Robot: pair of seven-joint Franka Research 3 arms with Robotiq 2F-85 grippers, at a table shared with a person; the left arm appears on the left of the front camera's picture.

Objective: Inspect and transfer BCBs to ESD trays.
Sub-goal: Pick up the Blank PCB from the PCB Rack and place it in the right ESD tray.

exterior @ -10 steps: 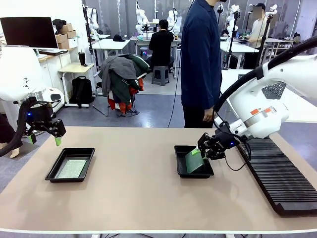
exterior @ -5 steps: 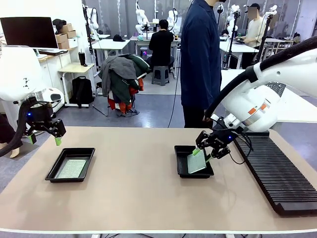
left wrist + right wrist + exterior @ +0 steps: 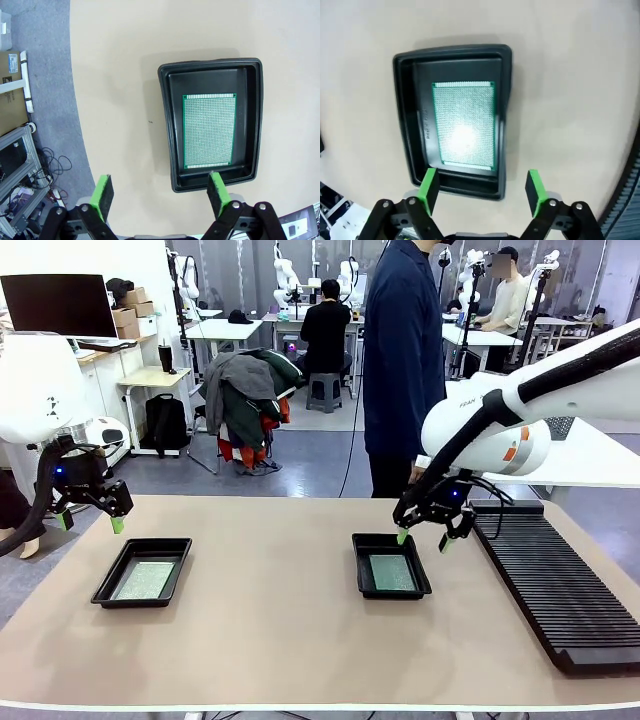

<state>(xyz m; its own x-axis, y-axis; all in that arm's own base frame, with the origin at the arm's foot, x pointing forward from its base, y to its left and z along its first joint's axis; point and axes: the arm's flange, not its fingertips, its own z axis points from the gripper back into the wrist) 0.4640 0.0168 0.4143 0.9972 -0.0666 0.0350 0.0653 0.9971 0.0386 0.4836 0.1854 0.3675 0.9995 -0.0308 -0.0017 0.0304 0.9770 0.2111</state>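
Above each ESD tray (image 3: 391, 566) (image 3: 142, 572) with its flat BCB (image 3: 463, 124) (image 3: 208, 132), a spread, empty end effector (image 3: 427, 538) (image 3: 90, 522), wrist-view bases cropped.

My left gripper (image 3: 160, 192) and my right gripper (image 3: 482, 191) are black with bright green pads. Both trays (image 3: 168, 125) (image 3: 404, 125) are plain black. The boards (image 3: 209, 131) (image 3: 464, 123) in them are green with a fine dotted grid; glare whitens one, so its centre may differ. The table (image 3: 280, 620) is beige, the slotted rack (image 3: 560, 590) black.
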